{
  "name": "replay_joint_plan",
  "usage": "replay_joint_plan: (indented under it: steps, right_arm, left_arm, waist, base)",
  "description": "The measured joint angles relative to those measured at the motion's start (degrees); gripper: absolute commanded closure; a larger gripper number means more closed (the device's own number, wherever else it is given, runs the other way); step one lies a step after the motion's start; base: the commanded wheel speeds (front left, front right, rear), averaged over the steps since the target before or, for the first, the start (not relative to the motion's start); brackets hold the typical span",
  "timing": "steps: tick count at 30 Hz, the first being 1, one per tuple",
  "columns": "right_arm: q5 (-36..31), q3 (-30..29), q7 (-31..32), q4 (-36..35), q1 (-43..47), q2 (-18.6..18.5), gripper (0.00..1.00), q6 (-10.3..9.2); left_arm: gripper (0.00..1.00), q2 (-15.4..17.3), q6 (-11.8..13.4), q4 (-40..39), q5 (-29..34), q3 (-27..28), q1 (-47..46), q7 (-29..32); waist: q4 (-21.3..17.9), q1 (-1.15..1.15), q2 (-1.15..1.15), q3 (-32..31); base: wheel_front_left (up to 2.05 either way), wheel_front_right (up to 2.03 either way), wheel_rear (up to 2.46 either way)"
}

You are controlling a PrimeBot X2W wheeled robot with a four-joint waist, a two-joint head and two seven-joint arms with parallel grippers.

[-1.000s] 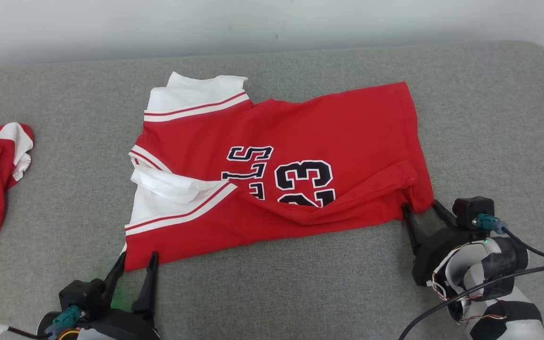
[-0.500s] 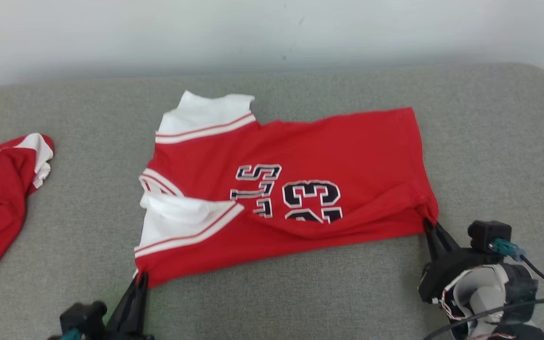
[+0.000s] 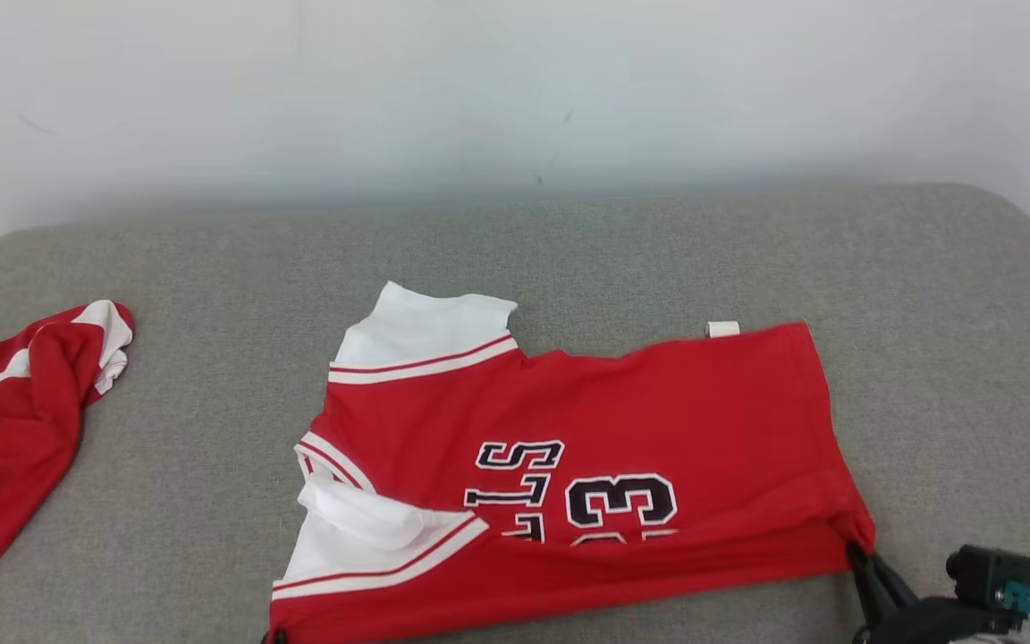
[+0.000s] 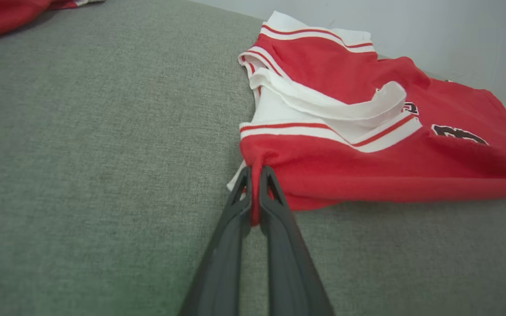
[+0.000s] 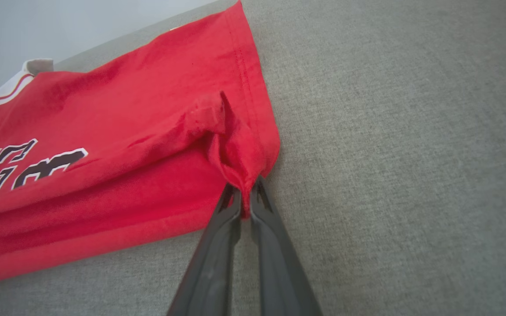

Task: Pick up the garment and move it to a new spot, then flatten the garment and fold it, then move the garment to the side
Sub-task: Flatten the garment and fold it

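Observation:
The garment (image 3: 586, 429) is a red jersey with white sleeves and black number 23, lying folded lengthwise on the grey cushion (image 3: 569, 250). My left gripper (image 4: 255, 175) is shut on the jersey's (image 4: 367, 171) near corner by the white-striped sleeve edge. My right gripper (image 5: 246, 188) is shut on the hem corner of the jersey (image 5: 125, 153) at the opposite end. In the head view the right gripper (image 3: 859, 550) pinches the lower right corner, with the cloth bunched at that pinch.
A second red and white garment (image 3: 5, 420) lies crumpled at the cushion's left edge, also visible as a red patch (image 4: 11, 13) in the left wrist view. A pale wall (image 3: 515, 89) rises behind the cushion. Bare cushion surrounds the jersey.
Both grippers went from open around the jersey's near corners to shut on them. The head camera tilted up, so the whole scene sits lower in the picture.

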Motion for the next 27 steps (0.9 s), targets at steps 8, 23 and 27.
replay_joint_plan:
  steps: [8, 23, 27]
  right_arm:
    - [-3.0, -4.2, 5.5, -8.3, 6.4, 2.3, 1.0, 0.0]
    - [-11.1, -8.6, 3.4, -15.0, 7.5, 5.8, 0.0, 0.0]
    - [-14.3, -8.3, 0.9, -17.1, 7.3, 7.2, 0.0, 0.0]
  left_arm:
    - [1.0, -0.3, 0.3, 0.7, -0.8, -0.3, 1.1, 0.0]
    - [0.0, -0.5, 0.9, -4.9, 0.0, 0.5, 0.5, 0.0]
    - [0.0, -0.6, 1.8, -9.6, 1.8, 1.4, 0.6, 0.0]
  waist:
    - [0.0, 0.0, 0.0, -0.1]
    - [1.4, 0.0, 0.01, 0.3]
    - [1.7, 0.01, 0.0, 0.5]
  base:
    - [0.0, 0.0, 0.0]
    - [0.0, 0.0, 0.0]
    - [0.0, 0.0, 0.0]
